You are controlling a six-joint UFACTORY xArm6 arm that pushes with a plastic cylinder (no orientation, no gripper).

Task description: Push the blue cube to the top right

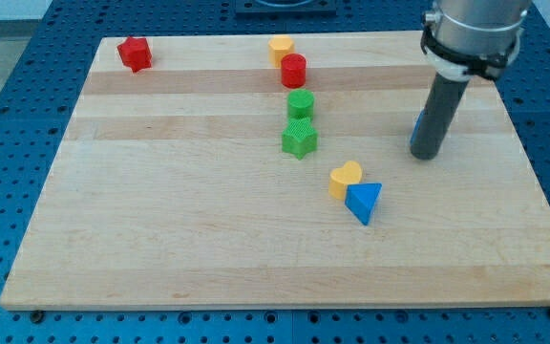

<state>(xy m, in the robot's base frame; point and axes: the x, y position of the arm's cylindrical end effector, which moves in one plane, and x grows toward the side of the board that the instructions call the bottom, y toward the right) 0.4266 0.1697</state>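
Note:
The blue cube is on the right part of the wooden board, almost wholly hidden behind my rod; only a thin blue sliver shows at the rod's left edge. My tip rests on the board right in front of the cube, at its lower side, touching it. The rod rises to the grey arm body at the view's top right.
A blue triangle and a yellow heart lie together left of and below my tip. A green star, a green cylinder, a red cylinder and a yellow block line up near the top centre. A red block sits top left.

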